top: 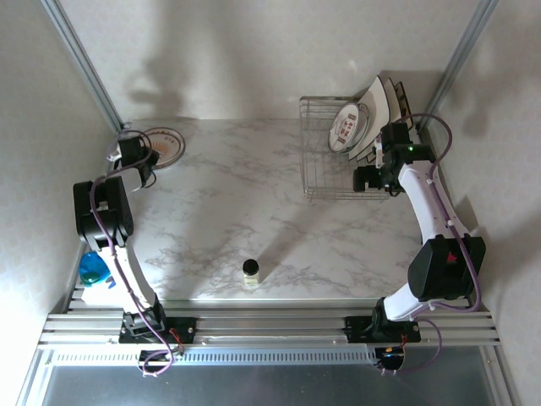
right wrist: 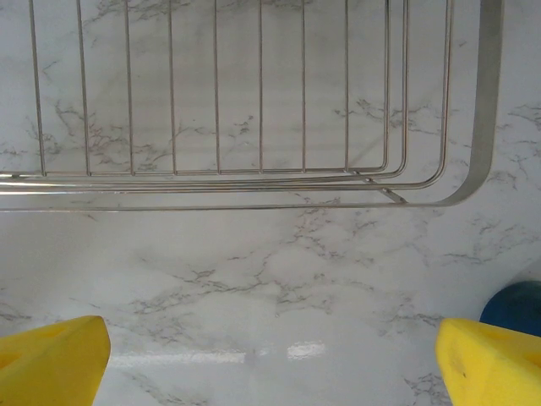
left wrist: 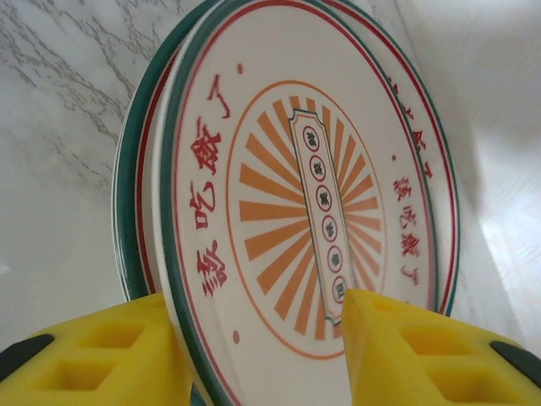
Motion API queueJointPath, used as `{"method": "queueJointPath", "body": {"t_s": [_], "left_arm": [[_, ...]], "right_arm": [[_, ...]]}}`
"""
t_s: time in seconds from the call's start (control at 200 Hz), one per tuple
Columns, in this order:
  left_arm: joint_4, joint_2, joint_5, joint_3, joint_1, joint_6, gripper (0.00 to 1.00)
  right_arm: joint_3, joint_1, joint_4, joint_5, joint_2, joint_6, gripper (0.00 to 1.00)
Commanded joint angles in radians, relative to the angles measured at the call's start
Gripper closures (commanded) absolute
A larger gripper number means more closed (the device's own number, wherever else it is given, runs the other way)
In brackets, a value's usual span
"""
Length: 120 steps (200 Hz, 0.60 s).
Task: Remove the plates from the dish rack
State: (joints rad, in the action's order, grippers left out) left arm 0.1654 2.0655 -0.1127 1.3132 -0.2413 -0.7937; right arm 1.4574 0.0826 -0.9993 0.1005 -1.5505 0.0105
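a: at the far left corner of the tabletop, why so low with the left gripper, right at the stacked round plates?

b: looks like a set-down. rests flat on the lower plate, teal rims nearly matched, orange face turned up. stands with the yellow fingers on both sides of the upper rim, one at the edge, one over the patterned face. cannot tell if pressing it or loose.

a: why stacked and not spread out?

b: probably to keep free marble for what comes next.

a: and where to find the rest?

b: in the dish rack at the far right. one round plate at the front, then the square plates behind it, all leaning toward the far end. kept on edge by the wire dividers, so likely must be taken by the upper edge and lifted out.

a: and the right gripper?

b: hovers just beside the near rim of the rack, over bare marble, jaws wide apart, nothing between them. seems placed outside the wires so as not to catch on them before reaching in.

a: about halfway, then?

b: seems so. two out, several more to unload.
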Motion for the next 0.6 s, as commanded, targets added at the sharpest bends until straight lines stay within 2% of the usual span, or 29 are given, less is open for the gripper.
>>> {"method": "queueJointPath", "body": {"t_s": [0.0, 0.255, 0.596], "left_arm": [[-0.095, -0.022, 0.035, 0.046, 0.010, 0.118, 0.50], [-0.161, -0.012, 0.022, 0.059, 0.010, 0.189, 0.49], [-0.335, -0.037, 0.137, 0.103, 0.030, 0.362, 0.42]], "right_arm": [[-0.014, -0.004, 0.014, -0.021, 0.031, -0.009, 0.01], [-0.024, -0.004, 0.022, -0.031, 0.035, -0.003, 0.01], [-0.029, -0.004, 0.027, -0.044, 0.037, 0.003, 0.01]]}}
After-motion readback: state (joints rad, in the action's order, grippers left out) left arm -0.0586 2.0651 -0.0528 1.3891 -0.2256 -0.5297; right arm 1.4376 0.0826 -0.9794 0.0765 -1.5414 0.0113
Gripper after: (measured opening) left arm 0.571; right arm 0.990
